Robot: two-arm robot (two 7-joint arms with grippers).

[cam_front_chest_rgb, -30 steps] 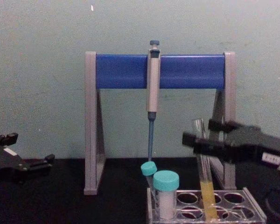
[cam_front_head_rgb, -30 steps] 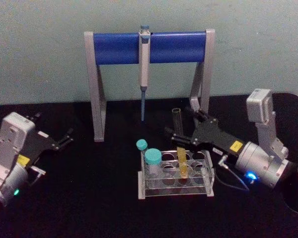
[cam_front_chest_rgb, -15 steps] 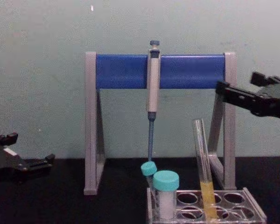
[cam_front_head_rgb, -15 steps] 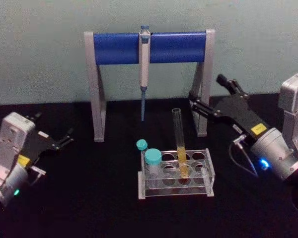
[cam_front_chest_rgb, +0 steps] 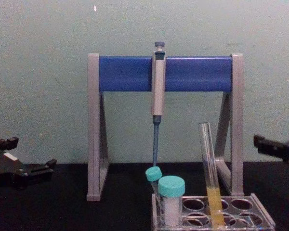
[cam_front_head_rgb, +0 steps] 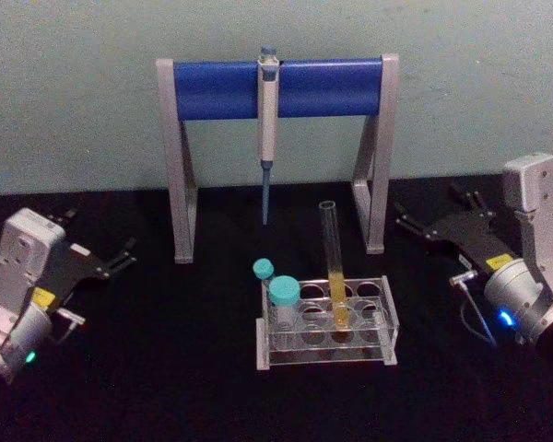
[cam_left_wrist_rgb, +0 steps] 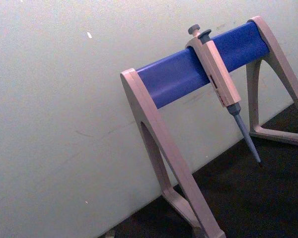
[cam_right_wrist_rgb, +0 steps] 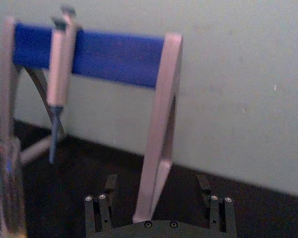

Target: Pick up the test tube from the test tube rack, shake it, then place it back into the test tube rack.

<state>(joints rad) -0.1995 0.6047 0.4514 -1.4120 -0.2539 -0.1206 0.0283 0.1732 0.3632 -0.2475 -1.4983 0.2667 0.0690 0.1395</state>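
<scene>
One test tube (cam_front_head_rgb: 333,267), racked upright.

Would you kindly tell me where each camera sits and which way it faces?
Head view: high, looking down at the test tube rack; left gripper and right gripper flank it.
Chest view: low, looking across at the test tube; both grippers at the edges.
Left wrist view: faces the pipette stand.
Right wrist view: faces the stand over its own open gripper.
All views share the stand.
</scene>
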